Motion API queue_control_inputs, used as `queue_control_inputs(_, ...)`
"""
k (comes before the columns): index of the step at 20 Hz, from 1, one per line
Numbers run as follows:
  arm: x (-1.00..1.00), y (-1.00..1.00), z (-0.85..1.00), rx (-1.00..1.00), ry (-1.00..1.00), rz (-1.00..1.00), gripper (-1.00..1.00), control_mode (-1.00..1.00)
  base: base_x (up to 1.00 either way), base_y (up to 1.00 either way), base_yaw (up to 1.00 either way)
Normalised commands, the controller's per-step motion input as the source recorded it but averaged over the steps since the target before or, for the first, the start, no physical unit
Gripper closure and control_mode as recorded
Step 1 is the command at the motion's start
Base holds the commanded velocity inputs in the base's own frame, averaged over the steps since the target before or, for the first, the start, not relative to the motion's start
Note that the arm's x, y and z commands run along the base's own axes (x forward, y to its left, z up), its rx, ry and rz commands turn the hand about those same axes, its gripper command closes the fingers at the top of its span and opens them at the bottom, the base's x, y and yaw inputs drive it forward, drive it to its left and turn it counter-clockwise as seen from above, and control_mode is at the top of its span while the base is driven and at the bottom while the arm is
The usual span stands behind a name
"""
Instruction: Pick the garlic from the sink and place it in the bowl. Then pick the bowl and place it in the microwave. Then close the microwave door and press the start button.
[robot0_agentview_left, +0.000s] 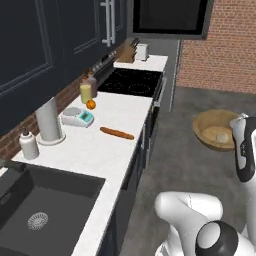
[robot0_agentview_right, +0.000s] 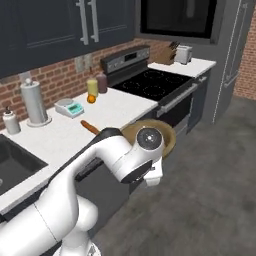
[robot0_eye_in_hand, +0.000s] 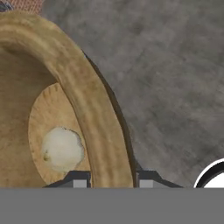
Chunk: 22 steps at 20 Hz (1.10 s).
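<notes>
Left base view: the bowl (robot0_agentview_left: 216, 130) hangs in the air over the floor, well off the counter (robot0_agentview_left: 100, 145), with the garlic (robot0_agentview_left: 222, 137) lying inside it. The arm's forearm rises at its right rim. The sink (robot0_agentview_left: 45, 200) sits low left, its basin bare of garlic. The microwave (robot0_agentview_left: 170, 17) hangs above the stove (robot0_agentview_left: 132, 82), door swung open.

Right base view: the bowl (robot0_agentview_right: 167, 140) peeks out behind the wrist, off the counter's front edge. The microwave (robot0_agentview_right: 177, 17) is up and ahead, well apart.

Hand view: the gripper (robot0_eye_in_hand: 112, 180) straddles the bowl's rim (robot0_eye_in_hand: 100, 131), jaws pinching the wall, one fingertip (robot0_eye_in_hand: 75, 179) inside, the other outside. The garlic (robot0_eye_in_hand: 62, 148) rests on the bowl floor near the inner finger.

Judgement: carry step in hand. Keep the bowl level so the garlic doesn't roll out, lift to cavity height before moving in, and clear the open door.
</notes>
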Motion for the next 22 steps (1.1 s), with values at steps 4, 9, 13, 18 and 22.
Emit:
queue_control_inputs(4,0.0,0.0,0.0,0.0,0.0,0.0,1.0,1.0,0.42,-0.28,-0.68)
queue_control_inputs(9,0.0,0.0,0.0,0.0,0.0,0.0,1.0,1.0,1.0,-0.56,-0.45)
queue_control_inputs(13,0.0,0.0,0.0,0.0,0.0,0.0,1.0,1.0,0.85,-0.63,-0.41)
queue_control_inputs(18,0.0,0.0,0.0,0.0,0.0,0.0,1.0,1.0,0.63,-0.43,-0.38)
queue_control_inputs(22,0.0,0.0,0.0,0.0,0.0,0.0,1.0,1.0,0.96,-0.2,-0.05)
